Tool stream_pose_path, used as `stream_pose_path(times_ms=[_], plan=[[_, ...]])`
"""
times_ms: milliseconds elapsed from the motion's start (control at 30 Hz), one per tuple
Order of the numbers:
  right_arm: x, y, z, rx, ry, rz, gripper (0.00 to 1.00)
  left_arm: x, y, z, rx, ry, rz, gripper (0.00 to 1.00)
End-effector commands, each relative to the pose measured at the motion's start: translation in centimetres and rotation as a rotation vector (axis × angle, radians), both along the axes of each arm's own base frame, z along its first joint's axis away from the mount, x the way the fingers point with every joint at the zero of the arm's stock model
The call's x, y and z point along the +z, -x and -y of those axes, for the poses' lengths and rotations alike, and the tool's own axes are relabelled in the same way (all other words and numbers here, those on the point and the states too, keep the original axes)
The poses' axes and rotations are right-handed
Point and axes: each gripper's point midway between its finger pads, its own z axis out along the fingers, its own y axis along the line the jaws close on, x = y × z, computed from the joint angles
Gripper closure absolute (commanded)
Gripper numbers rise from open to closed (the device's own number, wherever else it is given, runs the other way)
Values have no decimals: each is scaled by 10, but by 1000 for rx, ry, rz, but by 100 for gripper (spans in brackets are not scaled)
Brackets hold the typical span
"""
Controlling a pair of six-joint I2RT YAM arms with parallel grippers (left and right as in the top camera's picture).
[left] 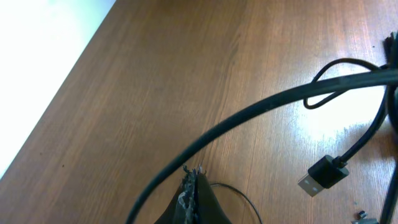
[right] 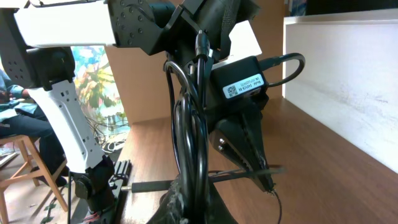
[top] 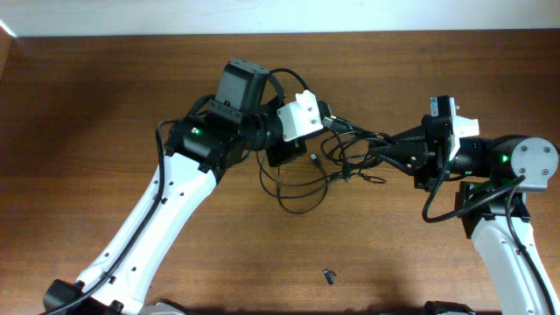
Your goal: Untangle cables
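The cables [top: 302, 194] hang as a black tangle above the wooden table between my two arms, with loops hanging toward the front. My left gripper [top: 282, 157] points down at the tangle's left side. In the left wrist view its fingers [left: 193, 180] are pressed together, and a thin cable [left: 239, 191] comes out from between them. A USB plug [left: 320, 176] hangs just to the right. My right gripper [top: 386, 150] is shut on a bundle of cable strands [right: 189, 124] that rises between its fingers. From the right wrist view, the left gripper [right: 264, 174] stands close behind the bundle.
A tiny dark loose piece [top: 329, 276] lies near the table's front edge. A white wall [top: 280, 16] borders the back of the table. The left arm's thick black cord [left: 261, 109] arcs across the left wrist view.
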Motion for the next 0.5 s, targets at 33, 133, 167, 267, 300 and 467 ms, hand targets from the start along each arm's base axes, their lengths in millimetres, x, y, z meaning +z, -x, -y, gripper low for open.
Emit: stream_pose_path(times_ms=[33, 133, 167, 267, 300, 467], plan=[[5, 3, -2, 13, 3, 14, 96, -4, -21, -19, 148, -50, -3, 100], [5, 3, -2, 13, 3, 14, 96, -14, -56, -66, 523, -90, -85, 100], [5, 3, -2, 13, 3, 14, 96, -15, -64, -80, 635, -86, -111, 100], [5, 3, -2, 13, 3, 14, 96, -19, -80, -124, 940, -25, -212, 100], [5, 3, -2, 13, 3, 14, 96, -20, -81, -129, 972, -9, -233, 100], [5, 3, -2, 13, 3, 14, 96, -22, -83, -141, 1034, 21, -275, 21]])
